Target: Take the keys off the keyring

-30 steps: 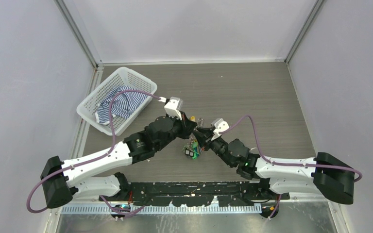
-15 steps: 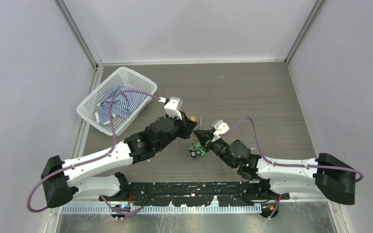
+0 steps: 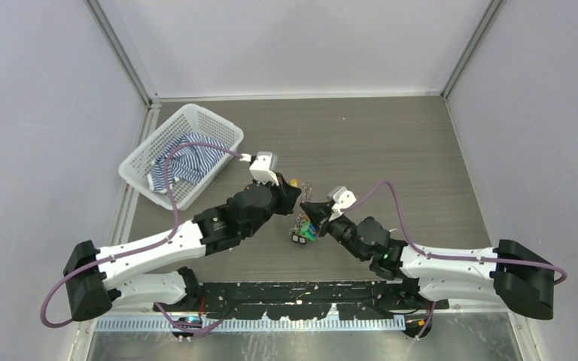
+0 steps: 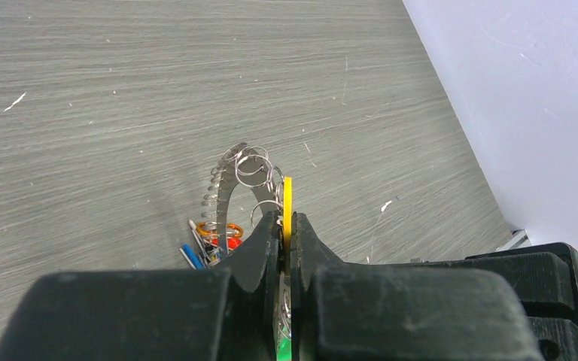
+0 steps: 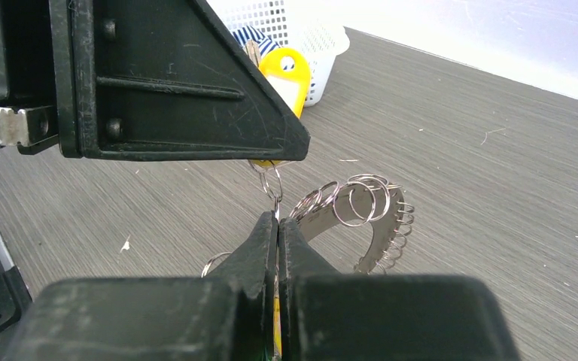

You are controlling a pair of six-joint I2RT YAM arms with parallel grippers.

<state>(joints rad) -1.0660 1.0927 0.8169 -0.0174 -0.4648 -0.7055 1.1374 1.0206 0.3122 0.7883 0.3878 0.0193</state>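
Observation:
My left gripper [image 3: 293,197] [image 4: 287,224] is shut on a yellow plastic key tag [image 4: 287,197] [image 5: 284,69], held on edge between its fingers. My right gripper [image 3: 308,209] [image 5: 277,224] faces it tip to tip, shut on a small split ring [image 5: 272,183] hanging just under that tag. The keyring [image 4: 226,197] [image 5: 380,214] is a flat silvery crescent lined with small wire rings, hanging beside both grippers. The keys [image 3: 301,230] [image 4: 209,242], with blue, red, orange and green heads, dangle below, just above the table.
A white plastic basket [image 3: 144,154] [image 5: 323,37] holding a striped cloth [image 3: 188,158] stands at the back left. The wood-grain table [image 3: 391,150] runs between grey walls on both sides. A black base rail [image 3: 301,297] lies along the near edge.
Both grippers have barely moved, still shut and tip to tip. The bunch of keys hangs between them much as before.

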